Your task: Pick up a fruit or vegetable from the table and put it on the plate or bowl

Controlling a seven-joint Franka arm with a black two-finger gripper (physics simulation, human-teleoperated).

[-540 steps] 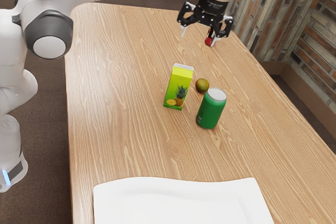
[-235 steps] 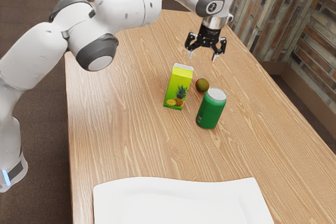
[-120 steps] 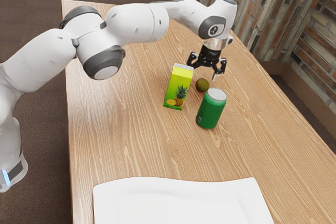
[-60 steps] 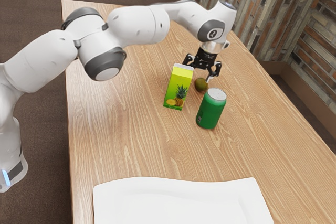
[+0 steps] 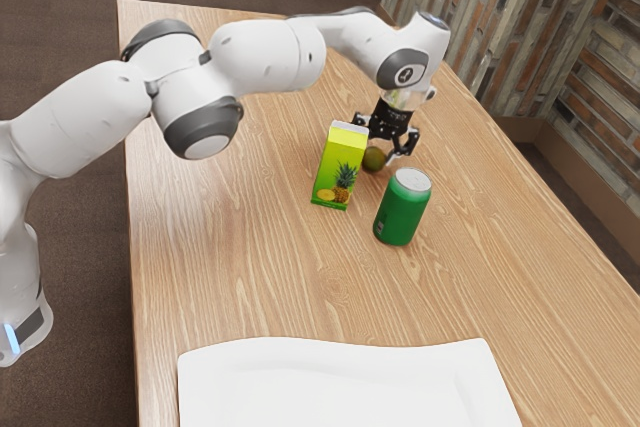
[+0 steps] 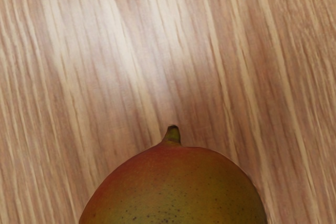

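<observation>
The white arm (image 5: 200,87) comes in from the exterior view's left and bends over the wooden counter (image 5: 230,277) toward the right. At 6 o'clock in that view, at the near edge of the counter, lies a white square plate (image 5: 350,387) w/ nothing on it.

Approx. in the middle of the counter a yellow-green juice carton (image 5: 340,167) w/ a pineapple picture stands upright. Just beside it, at 3 o'clock from the carton, the fruit (image 5: 373,159) lies on the counter, small, round and greenish. It is well apart from the plate.

The black hand (image 5: 386,142) is low over the fruit, at 12 to 1 o'clock from it. Its two fingers are spread apart, one on each side of the fruit, and I see no squeeze on it, so the hand is open & holds nothing.

In the wrist view the fruit (image 6: 173,187) is just under the hand, its skin red-orange going to green w/ small dark dots and a short stem tip, the wood grain all around it.

At 5 o'clock from the fruit a green can (image 5: 402,209) stands upright, near but not touching. Further right is a wall (image 5: 540,27) of wood planks.
</observation>
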